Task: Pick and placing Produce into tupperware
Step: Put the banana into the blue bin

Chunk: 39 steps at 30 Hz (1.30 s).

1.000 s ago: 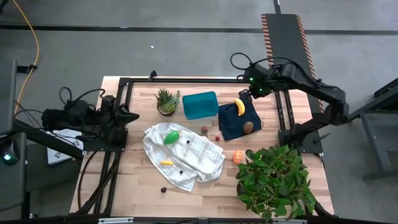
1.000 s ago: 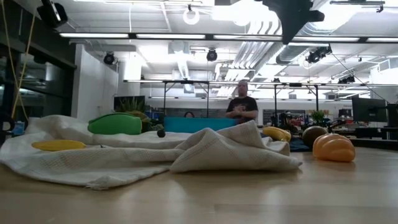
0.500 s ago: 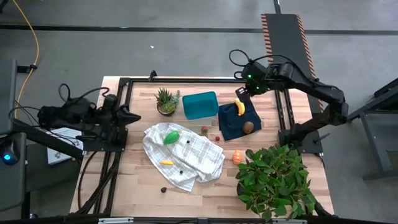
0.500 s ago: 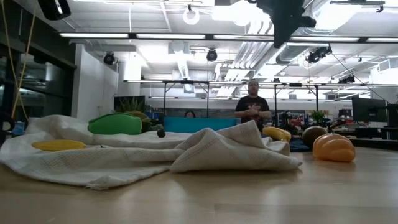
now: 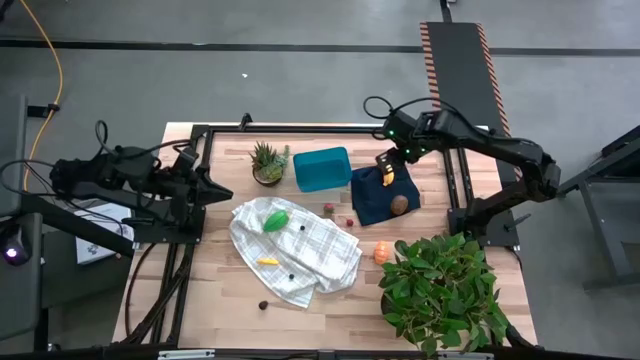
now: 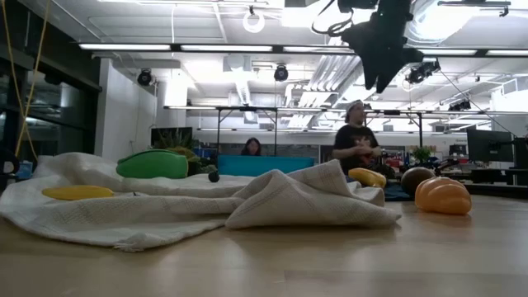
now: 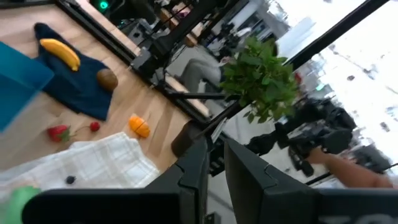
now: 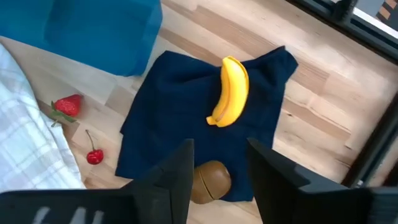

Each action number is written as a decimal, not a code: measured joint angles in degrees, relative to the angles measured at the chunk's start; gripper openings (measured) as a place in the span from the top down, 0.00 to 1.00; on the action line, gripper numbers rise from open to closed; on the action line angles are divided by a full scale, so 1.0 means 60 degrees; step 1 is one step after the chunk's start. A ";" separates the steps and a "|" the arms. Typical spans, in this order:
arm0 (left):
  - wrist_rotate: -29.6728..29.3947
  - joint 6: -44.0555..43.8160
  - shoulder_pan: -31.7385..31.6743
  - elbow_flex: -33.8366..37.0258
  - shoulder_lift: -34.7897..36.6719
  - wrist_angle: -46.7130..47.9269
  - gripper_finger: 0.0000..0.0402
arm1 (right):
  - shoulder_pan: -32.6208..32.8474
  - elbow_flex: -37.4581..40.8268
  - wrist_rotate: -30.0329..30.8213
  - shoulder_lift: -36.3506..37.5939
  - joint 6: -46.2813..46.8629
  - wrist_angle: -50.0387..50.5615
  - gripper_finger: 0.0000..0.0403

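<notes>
Right claw above the banana, upper right of the high view

We see the right gripper [image 5: 392,166] parted, holding nothing, over the banana [image 8: 229,91] on the navy cloth [image 8: 180,118]; the tupperware [image 5: 322,168] sits just left.

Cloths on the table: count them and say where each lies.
2. The white checked cloth lies crumpled mid-table; the dark navy cloth lies right of the tupperware, under the banana.

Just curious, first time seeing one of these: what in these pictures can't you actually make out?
- Tupperware inside: high view too small; low view, cloth hides it.
- Banana: high view, right gripper partly covers it.
- Dark berries: too small to identify.
- Left gripper: no produce between its fingers.
</notes>
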State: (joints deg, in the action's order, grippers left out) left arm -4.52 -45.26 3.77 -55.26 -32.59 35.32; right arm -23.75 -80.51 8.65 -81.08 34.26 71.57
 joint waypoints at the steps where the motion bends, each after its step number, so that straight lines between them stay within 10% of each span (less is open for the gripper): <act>1: -0.0013 0.0077 0.0000 -0.0248 -0.0150 0.0271 0.88 | 0.0000 0.0039 -0.0008 0.0003 0.0000 -0.0088 0.65; 39: -0.0258 0.0210 0.0000 -0.1674 -0.2170 0.1842 0.88 | -0.1005 0.4056 -0.0612 0.0007 -0.0008 -0.4015 0.52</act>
State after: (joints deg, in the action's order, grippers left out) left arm -6.07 -43.99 3.77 -65.30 -45.61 46.37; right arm -29.78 -56.17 4.97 -81.03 34.21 47.49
